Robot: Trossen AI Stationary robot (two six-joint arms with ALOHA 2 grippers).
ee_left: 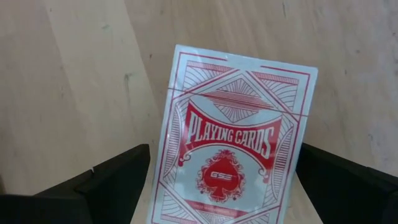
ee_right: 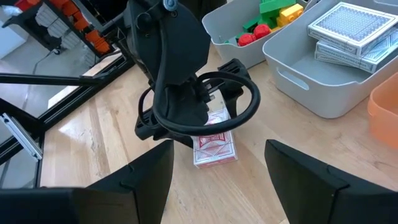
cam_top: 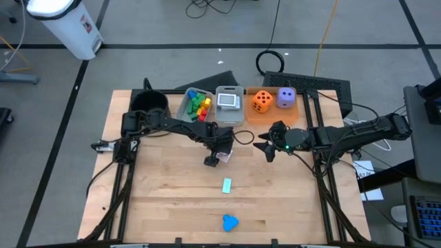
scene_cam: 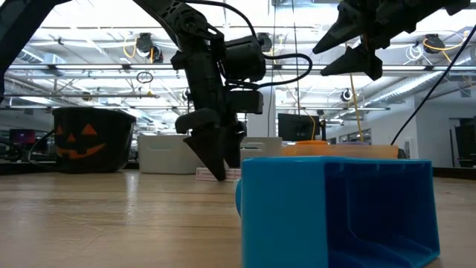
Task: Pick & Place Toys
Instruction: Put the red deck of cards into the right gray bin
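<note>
- Three toys left out on the table, by my count: blue block (cam_top: 230, 222) nearest the front edge, a small pale-blue piece (cam_top: 227, 184) behind it, then the red card deck (ee_right: 214, 144) mid-table.
- Blue block sits right against the low camera and blocks much of that view; it lies well apart from both arms.
- Left gripper (ee_left: 217, 186) is down over the deck, fingers (ee_left: 118, 180) spread wide on either side, no squeeze on it yet. Deck lies flat on the wood, box face reads "Playing Cards".
- Judging by that, the step in hand is the deck pickup; grasp not made.
- Right gripper (cam_top: 265, 147) hangs above the table to the right of the left one, fingers part-open, holding nothing I can see.
- Done so far, far side: small bin (cam_top: 187, 110) holds green, yellow and red blocks (cam_top: 200, 105); middle bin (cam_top: 229, 114) holds card decks (ee_right: 353, 28); orange tray (cam_top: 293, 114) carries the orange die (cam_top: 262, 100) and purple die (cam_top: 286, 97).
- Black pot (cam_top: 149, 105) sits at the far left, not in play.
- Obstacles: the left arm's cable loop hangs just over the deck; bin walls are close behind for the carry.
</note>
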